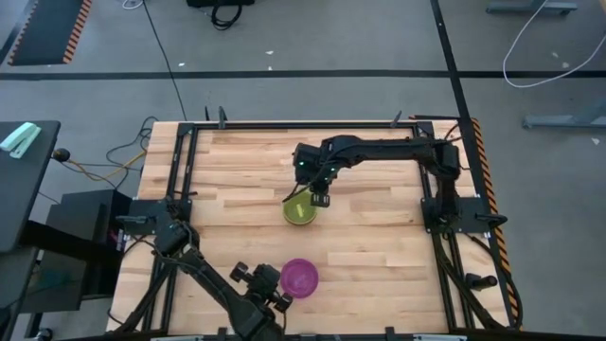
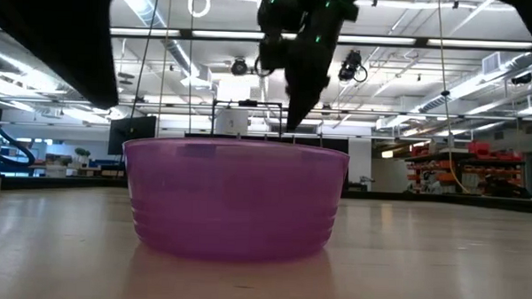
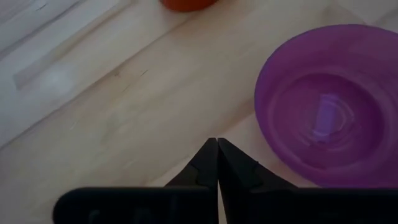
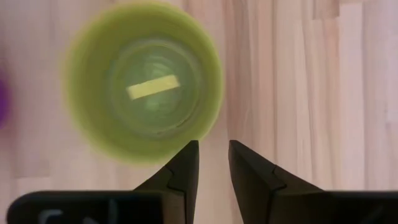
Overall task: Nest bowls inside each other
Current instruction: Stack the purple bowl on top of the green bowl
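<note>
two black jointed arms; each hand ends in dark wedge-shaped fingers (image 4: 183, 163); green lights glow on the right arm (image 1: 379, 149).

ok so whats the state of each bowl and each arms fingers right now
purple bowl: upright on the table, empty, not held
green bowl: upright on the table, not held
orange bowl: only its edge shows
left gripper: fingers shut, beside the purple bowl
right gripper: fingers open, above the green bowl's rim
</note>
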You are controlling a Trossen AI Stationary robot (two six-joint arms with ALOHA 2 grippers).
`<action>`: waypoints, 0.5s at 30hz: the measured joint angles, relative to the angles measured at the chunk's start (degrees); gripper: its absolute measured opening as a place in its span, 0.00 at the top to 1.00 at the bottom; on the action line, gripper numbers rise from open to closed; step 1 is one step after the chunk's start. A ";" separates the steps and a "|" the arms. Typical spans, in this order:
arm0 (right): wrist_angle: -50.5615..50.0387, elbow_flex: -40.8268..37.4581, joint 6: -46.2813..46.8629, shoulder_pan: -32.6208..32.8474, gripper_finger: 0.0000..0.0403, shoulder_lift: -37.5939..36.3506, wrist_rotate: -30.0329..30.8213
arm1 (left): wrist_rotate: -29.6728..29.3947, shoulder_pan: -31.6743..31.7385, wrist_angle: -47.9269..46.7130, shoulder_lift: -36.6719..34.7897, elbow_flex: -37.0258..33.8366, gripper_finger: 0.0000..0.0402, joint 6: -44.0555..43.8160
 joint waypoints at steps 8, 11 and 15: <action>-4.83 0.00 4.00 6.36 0.77 -10.81 3.86 | -1.35 2.39 3.50 0.00 0.02 0.93 7.09; -6.76 0.00 6.25 9.72 0.77 -14.86 6.15 | -2.32 2.87 4.50 0.00 0.02 0.94 9.06; -9.25 0.00 9.93 15.01 0.77 -19.32 10.62 | -2.42 3.14 5.17 0.00 0.02 0.97 10.19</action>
